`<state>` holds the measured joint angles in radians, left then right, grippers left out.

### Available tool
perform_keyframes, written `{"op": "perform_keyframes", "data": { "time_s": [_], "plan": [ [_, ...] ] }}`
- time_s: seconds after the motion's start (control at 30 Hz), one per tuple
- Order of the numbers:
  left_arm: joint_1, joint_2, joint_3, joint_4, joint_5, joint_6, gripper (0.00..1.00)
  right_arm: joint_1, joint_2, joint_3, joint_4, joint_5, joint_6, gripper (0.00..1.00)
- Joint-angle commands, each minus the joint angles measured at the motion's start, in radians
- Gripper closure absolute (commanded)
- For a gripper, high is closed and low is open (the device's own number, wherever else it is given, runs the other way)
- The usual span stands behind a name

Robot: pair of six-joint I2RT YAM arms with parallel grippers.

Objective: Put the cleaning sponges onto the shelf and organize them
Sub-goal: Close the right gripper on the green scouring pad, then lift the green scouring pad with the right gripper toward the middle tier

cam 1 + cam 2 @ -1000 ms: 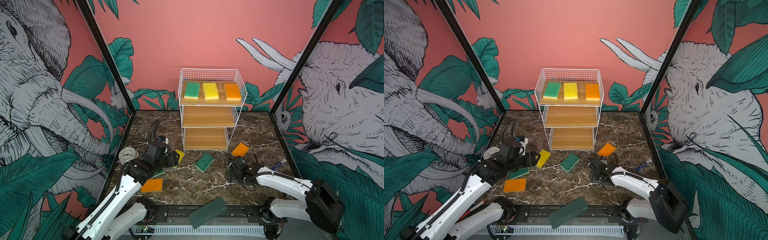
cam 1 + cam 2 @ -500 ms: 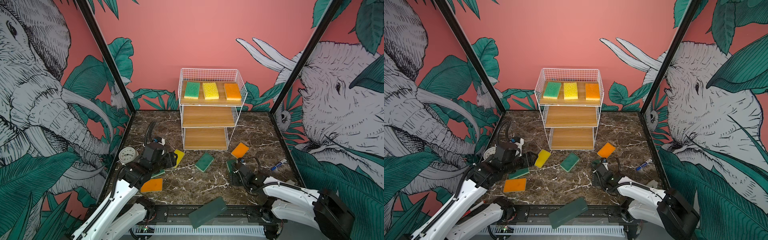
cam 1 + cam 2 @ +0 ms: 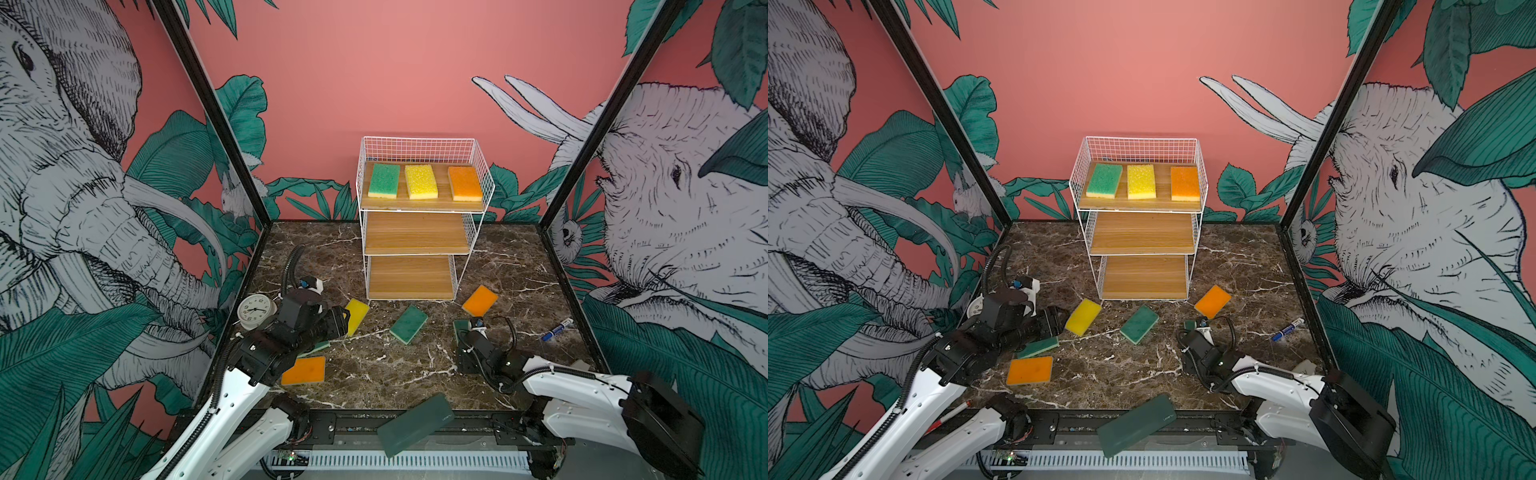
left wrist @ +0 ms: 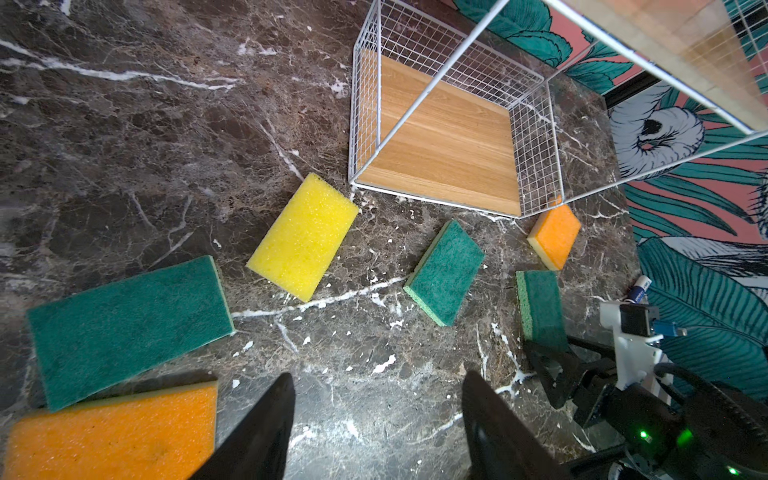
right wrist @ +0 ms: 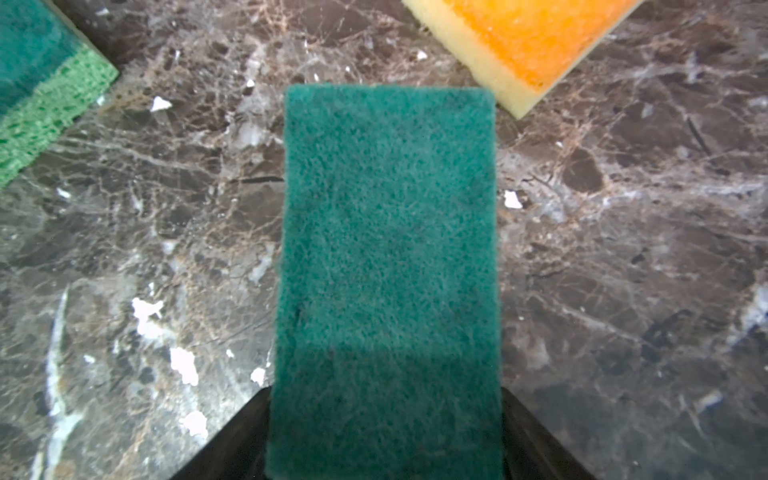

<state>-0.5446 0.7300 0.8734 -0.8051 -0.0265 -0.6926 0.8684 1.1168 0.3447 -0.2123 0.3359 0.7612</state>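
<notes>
Dark green side up, one sponge (image 5: 386,249) lies on the marble surface (image 5: 623,249) between the right fingers (image 5: 232,444), close at its long sides; whether they press it I cannot tell. The left fingers (image 4: 266,424) stand apart over bare marble, empty. Three sponges (image 3: 420,181) lie on the top board of the shelf (image 3: 415,237).

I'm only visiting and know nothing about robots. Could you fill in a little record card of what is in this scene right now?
Shelf: white wire shelf with three wooden boards
Top board: green sponge, yellow sponge, orange sponge, side by side
Table: marble table with six loose sponges
Left arm: left gripper open, holding nothing
Right arm: right gripper with a finger on either side of a dark green sponge; grip unclear
Other things: clock, blue marker, dark green slab
</notes>
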Motion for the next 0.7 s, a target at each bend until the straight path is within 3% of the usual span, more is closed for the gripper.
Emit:
{"op": "perform_keyframes", "data": {
  "time_s": [0.0,0.27,0.67],
  "plan": [
    [-0.003,-0.003,0.034,-0.027,-0.018,-0.016,0.35,0.011,0.005,-0.034,-0.017,0.002,0.037,0.25],
    [-0.004,-0.005,0.023,-0.040,-0.034,-0.015,0.35,0.018,0.022,-0.025,0.007,-0.024,-0.003,0.49],
    [-0.006,-0.011,-0.067,-0.022,-0.026,-0.001,0.35,0.023,-0.265,0.100,-0.309,0.008,0.007,0.45]
  ]
}}
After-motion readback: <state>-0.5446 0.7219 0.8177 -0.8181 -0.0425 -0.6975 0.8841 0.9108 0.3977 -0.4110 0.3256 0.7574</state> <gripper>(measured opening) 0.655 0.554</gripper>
